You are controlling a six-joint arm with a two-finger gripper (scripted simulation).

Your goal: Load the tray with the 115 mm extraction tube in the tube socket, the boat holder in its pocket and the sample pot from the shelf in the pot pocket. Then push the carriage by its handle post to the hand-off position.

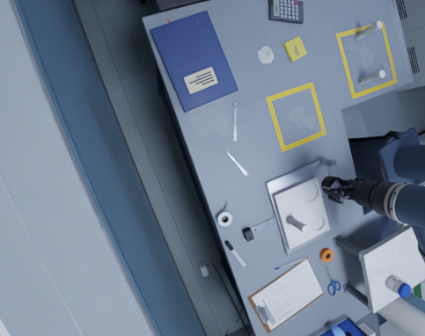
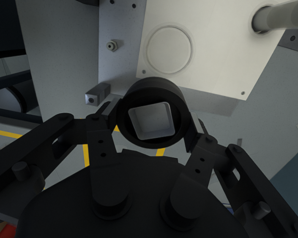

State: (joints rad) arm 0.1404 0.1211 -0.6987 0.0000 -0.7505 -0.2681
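My gripper [image 1: 332, 188] [image 2: 152, 120] is closed on the boat holder [image 2: 152, 112], a black ring with a pale square boat inside; its two fingers sit on the ring's sides. It hovers at the right edge of the white tray [image 1: 301, 212] [image 2: 210, 43]. A grey extraction tube [image 1: 295, 222] [image 2: 277, 15] stands in the tray's socket. Two round pockets [image 1: 311, 191] [image 2: 169, 50] in the tray are empty. The handle post [image 1: 327, 162] stands at the carriage's far corner. The sample pot [image 1: 397, 285], white with a blue cap, lies on the shelf [image 1: 394, 268] at the lower right.
Behind the tray are two yellow-taped squares [image 1: 296, 116]; the far one holds two more tubes [image 1: 369, 31]. A blue folder [image 1: 192, 60], a calculator [image 1: 286, 9] and a yellow note [image 1: 295, 48] lie further back. A clipboard [image 1: 286, 294], scissors [image 1: 333, 286] and an orange tape roll [image 1: 326, 254] lie near the tray.
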